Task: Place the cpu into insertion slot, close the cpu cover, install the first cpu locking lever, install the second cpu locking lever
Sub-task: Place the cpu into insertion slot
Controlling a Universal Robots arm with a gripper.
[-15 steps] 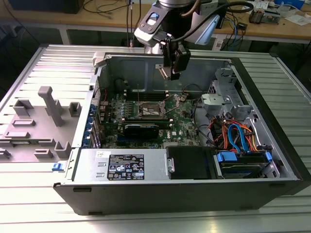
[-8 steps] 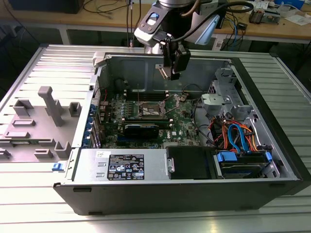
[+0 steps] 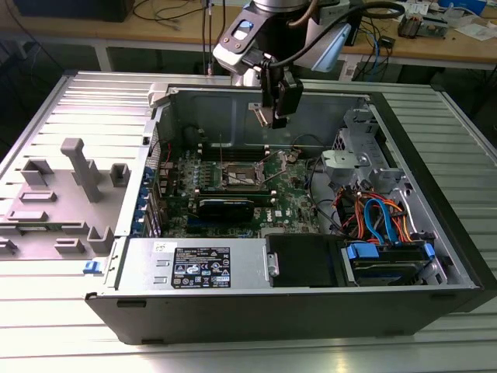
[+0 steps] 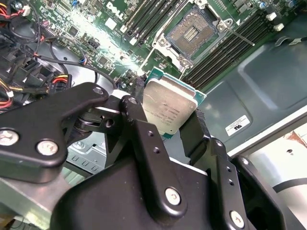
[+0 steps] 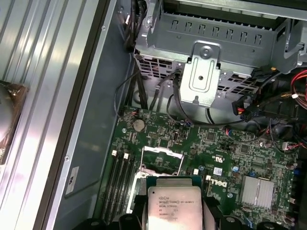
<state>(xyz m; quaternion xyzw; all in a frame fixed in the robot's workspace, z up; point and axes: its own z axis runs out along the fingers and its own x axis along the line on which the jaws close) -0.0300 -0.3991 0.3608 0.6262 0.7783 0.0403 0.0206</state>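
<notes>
The gripper [image 3: 272,118] is clamped on the cpu [image 4: 168,108], its matte black fingers [image 4: 144,139] pressing two opposite edges of the chip. The cpu is a small flat square with a dull silver-grey metal top, rounded corners and a thin green rim. In the first wrist view its lid [image 5: 173,207] carries fine printed lines. It hangs in the air above the glossy green motherboard [image 3: 287,198], apart from the socket [image 4: 192,31], which lies uncovered with its square field of fine contacts bare inside a silvery metal frame. The motherboard sits inside an open computer case [image 3: 233,318] of black and grey sheet metal, resting on a ribbed aluminium tabletop [image 3: 62,311].
</notes>
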